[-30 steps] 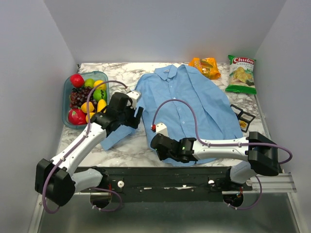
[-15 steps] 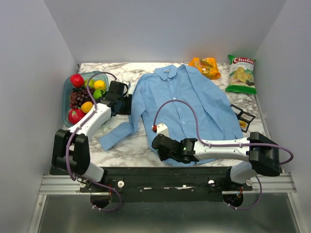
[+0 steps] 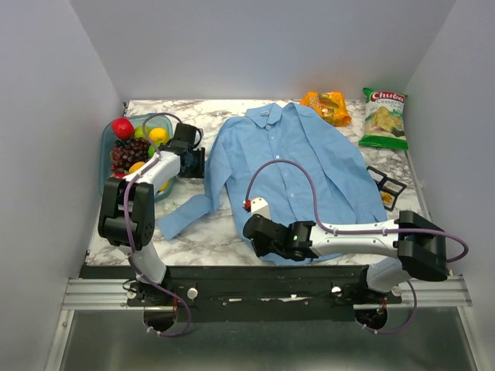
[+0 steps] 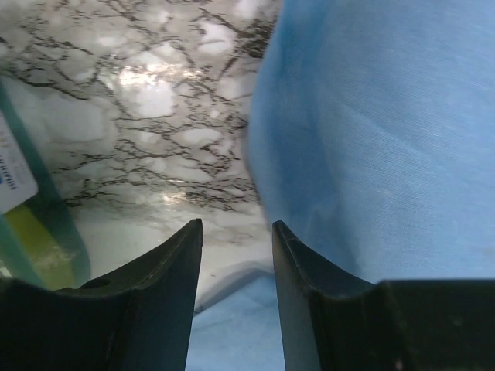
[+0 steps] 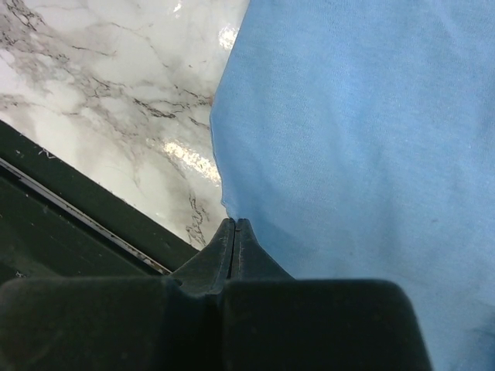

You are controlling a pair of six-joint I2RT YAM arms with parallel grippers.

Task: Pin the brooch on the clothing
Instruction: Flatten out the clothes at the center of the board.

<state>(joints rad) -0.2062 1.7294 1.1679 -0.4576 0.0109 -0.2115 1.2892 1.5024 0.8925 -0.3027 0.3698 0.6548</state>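
Left jaws half apart, empty, over marble worktop [image 4: 155, 100] beside light blue shirt [image 4: 387, 139]; right jaws closed at its hem

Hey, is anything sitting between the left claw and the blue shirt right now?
Nothing visible does. The left claw hangs right at the edge of the shirt, over the marble table; the fruit container lies off to its side, not between them.
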